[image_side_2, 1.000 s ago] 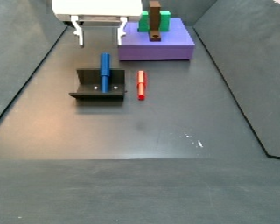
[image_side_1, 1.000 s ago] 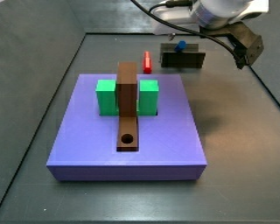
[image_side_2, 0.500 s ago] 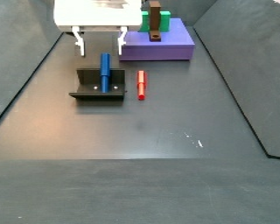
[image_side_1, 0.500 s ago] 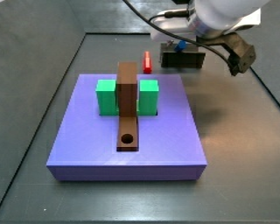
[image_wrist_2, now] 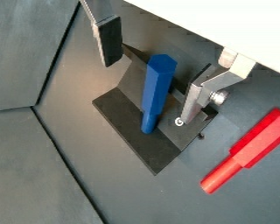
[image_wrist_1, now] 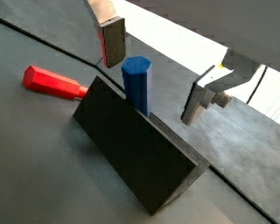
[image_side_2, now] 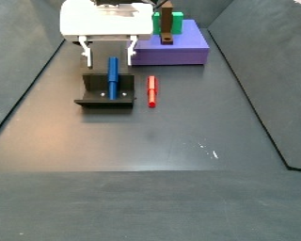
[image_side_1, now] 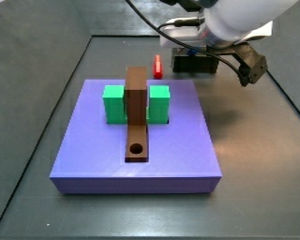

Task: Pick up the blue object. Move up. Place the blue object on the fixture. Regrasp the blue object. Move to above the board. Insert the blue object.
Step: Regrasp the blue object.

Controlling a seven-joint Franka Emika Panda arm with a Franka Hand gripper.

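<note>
Since the frame half a second ago the gripper (image_side_2: 109, 58) has come lower and now straddles the top of the blue peg (image_side_2: 113, 77), its jaws apart with a finger (image_wrist_2: 111, 39) on each side and a clear gap to the peg in both wrist views. The peg (image_wrist_2: 156, 93) stands upright on the fixture (image_side_2: 104, 97), its lower end on the base plate and its upper part close to the upright wall. The red peg (image_side_2: 152, 90) lies flat on the floor just beside the fixture, outside the fingers. The board (image_side_1: 140, 150) with its brown bar (image_side_1: 138, 111) and green blocks (image_side_1: 113, 103) sits well apart, unchanged.
</note>
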